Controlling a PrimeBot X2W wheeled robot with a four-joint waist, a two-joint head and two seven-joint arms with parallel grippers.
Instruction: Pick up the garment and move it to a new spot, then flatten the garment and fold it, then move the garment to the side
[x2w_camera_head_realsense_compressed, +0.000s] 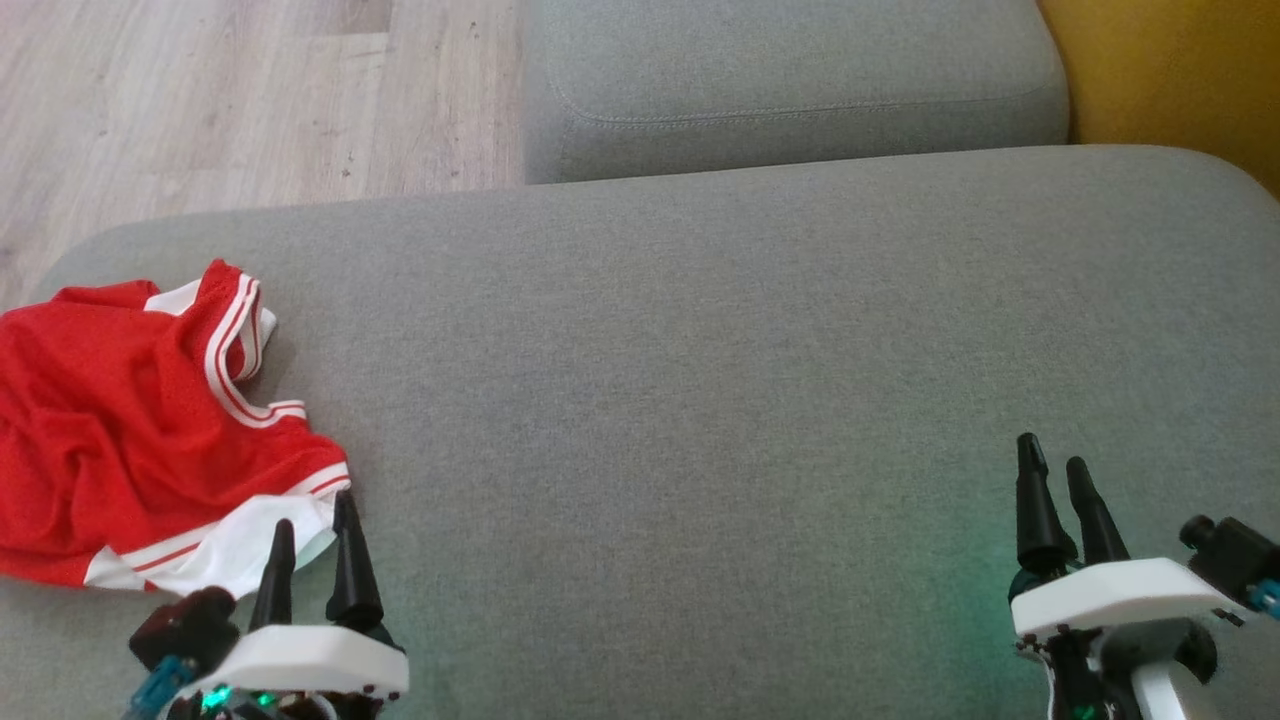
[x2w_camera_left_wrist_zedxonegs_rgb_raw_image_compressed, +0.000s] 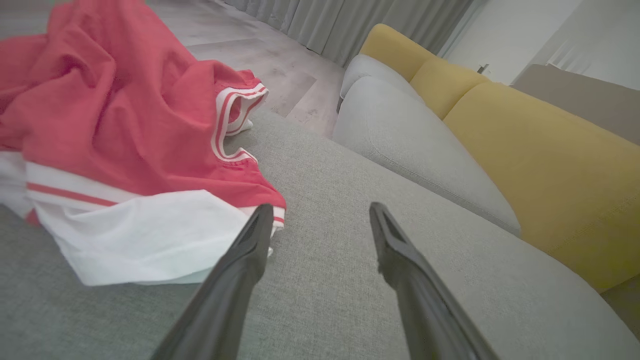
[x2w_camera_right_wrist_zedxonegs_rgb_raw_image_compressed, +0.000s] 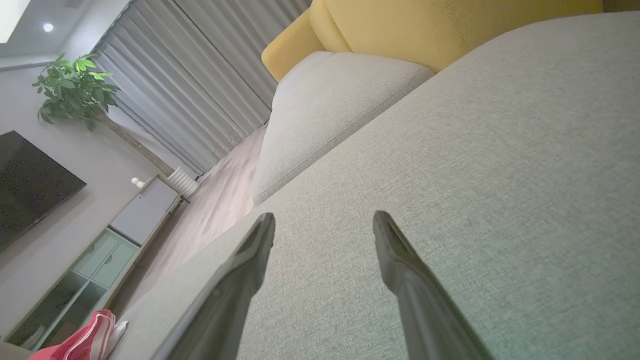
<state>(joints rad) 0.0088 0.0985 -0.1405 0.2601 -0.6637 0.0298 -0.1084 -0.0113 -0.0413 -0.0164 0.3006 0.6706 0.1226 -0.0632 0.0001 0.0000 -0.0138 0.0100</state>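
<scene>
A red garment (x2w_camera_head_realsense_compressed: 110, 420) with white trim and a white band lies crumpled along the left edge of a wide grey seat cushion (x2w_camera_head_realsense_compressed: 700, 400), bunched into folds, with one striped opening standing up on its far side. The left gripper (x2w_camera_head_realsense_compressed: 314, 511) hangs at the cushion's near edge, just beside the garment's white band, with its two dark fingers (x2w_camera_head_realsense_compressed: 350, 570) spread apart and nothing between them. In the left wrist view the gripper (x2w_camera_left_wrist_zedxonegs_rgb_raw_image_compressed: 321, 207) points over bare fabric, and one finger (x2w_camera_left_wrist_zedxonegs_rgb_raw_image_compressed: 235, 280) overlaps the corner of the white band (x2w_camera_left_wrist_zedxonegs_rgb_raw_image_compressed: 150, 240); I cannot tell whether they touch. The right gripper (x2w_camera_head_realsense_compressed: 1052, 452) is near the cushion's near right corner, well apart from the garment, fingers likewise spread and empty above bare grey fabric. A second grey cushion (x2w_camera_head_realsense_compressed: 790, 80) adjoins the far edge, with wooden floor (x2w_camera_head_realsense_compressed: 200, 100) beside it.
</scene>
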